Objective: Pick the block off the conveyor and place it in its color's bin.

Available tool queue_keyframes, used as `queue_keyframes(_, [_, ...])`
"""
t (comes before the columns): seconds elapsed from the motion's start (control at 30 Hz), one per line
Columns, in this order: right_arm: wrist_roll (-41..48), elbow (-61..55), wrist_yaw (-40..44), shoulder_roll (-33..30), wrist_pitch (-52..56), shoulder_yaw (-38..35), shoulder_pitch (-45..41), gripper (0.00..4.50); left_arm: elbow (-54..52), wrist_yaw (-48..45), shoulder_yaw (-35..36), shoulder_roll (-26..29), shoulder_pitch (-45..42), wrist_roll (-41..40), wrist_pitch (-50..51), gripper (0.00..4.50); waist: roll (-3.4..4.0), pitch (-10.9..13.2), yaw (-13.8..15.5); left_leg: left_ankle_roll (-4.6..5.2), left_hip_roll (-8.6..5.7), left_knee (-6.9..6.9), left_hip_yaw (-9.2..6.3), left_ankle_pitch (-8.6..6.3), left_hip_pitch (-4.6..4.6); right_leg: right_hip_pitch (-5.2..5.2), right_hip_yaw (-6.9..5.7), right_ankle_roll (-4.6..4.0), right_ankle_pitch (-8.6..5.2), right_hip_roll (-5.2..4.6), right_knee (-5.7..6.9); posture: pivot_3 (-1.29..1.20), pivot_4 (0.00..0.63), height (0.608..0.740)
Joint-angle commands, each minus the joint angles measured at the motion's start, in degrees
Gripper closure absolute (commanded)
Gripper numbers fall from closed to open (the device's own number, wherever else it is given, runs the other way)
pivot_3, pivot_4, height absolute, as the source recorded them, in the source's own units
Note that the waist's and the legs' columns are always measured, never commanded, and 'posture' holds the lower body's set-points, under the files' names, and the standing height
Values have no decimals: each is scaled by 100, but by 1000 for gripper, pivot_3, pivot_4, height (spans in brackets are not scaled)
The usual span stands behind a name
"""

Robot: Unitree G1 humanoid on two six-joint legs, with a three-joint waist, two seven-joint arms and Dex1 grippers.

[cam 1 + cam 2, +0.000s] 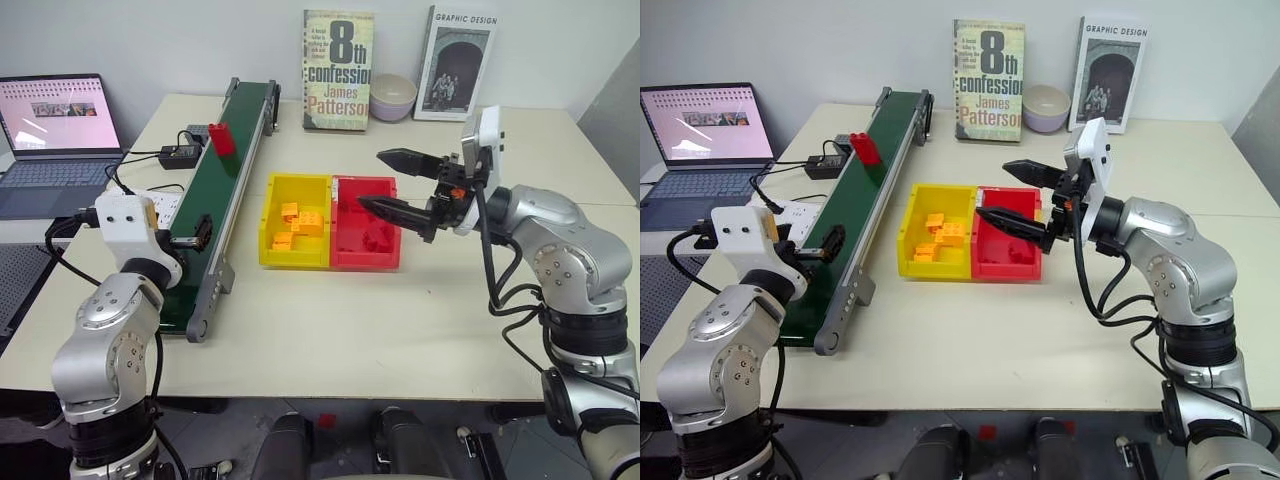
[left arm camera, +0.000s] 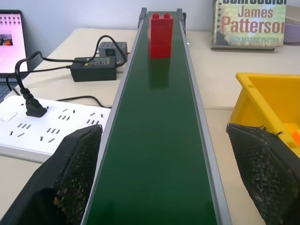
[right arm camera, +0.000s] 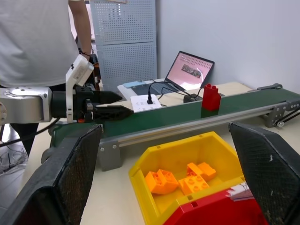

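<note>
- Block stands upright on the conveyor, toward its far end, nothing touching it.
- I see my left claw level over the near stretch of belt, pointing along it toward the block; fingers spread wide, nothing between them.
- My right claw hovers above the red bin, pointing left across the tabletop; its fingers also gape wide and hold nothing.
- Red bin sits flush against the yellow bin, just right of the conveyor. Loose red pieces lie in the red one, orange-yellow blocks in the yellow (counts unclear).
- A person stands behind the conveyor in the right wrist view.
</note>
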Motion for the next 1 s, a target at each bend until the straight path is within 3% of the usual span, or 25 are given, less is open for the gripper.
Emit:
queue_keyframes(0.03, [242, -393, 146, -136, 106, -30, -123, 0, 105, 61, -68, 44, -171, 131, -193, 76, 0, 0, 0, 0, 0, -1, 0, 0, 0, 0, 0, 0, 0, 0, 0, 0, 150, 740])
queue_keyframes(0.33, [451, -563, 835, -416, 134, 247, -78, 0, 494, 121, -274, -83, -488, 238, -336, 76, 0, 0, 2, 0, 0, -2, 0, 0, 0, 0, -3, -1, -1, 0, -1, 0, 150, 740])
queue_keyframes(0.73, [-27, -518, 1010, -675, -195, 473, 191, 0, 1099, 286, -546, -261, -650, 552, -687, 76, 0, 0, 11, 0, 0, -3, -1, 0, -1, -1, -2, -1, 0, -2, 0, 0, 150, 740])
queue_keyframes(1.0, [353, -590, 772, -525, 201, 312, -233, 0, 1313, 300, -531, -282, -679, 619, -810, 76, 0, 0, 7, 0, 1, -3, -2, 0, -1, -2, -2, -1, 0, -2, 0, 0, 150, 740])
